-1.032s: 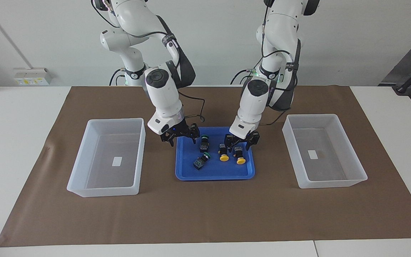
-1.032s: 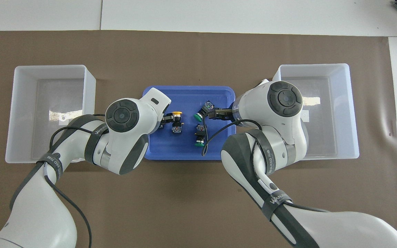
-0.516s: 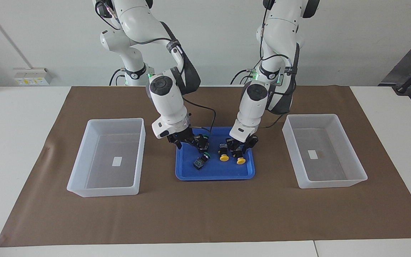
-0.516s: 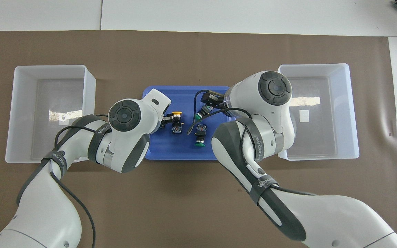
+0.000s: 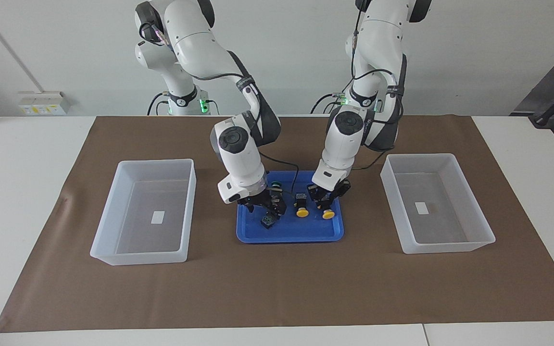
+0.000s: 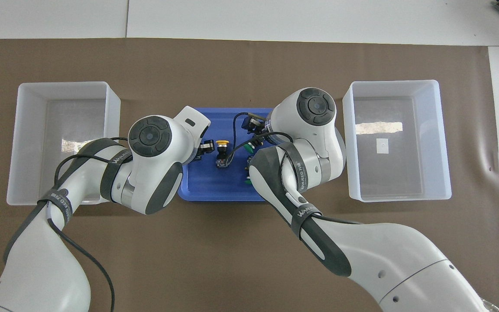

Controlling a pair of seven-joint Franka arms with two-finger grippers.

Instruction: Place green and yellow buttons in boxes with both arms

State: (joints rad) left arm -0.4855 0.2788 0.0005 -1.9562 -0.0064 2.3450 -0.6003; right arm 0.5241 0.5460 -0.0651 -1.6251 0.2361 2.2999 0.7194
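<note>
Both grippers stood low in the blue tray [image 5: 289,235]: right gripper [image 5: 263,205] over a green button [image 5: 269,219], left gripper [image 5: 326,202] over a yellow button [image 5: 327,214]; right fingers open, left fingers partly closed.

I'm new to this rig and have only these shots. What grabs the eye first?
Both arms dip into the blue tray mid-table: the right gripper over the green buttons, the left gripper over a yellow button, a second yellow button between them. A box stands at the right arm's end, another box at the left arm's.
</note>
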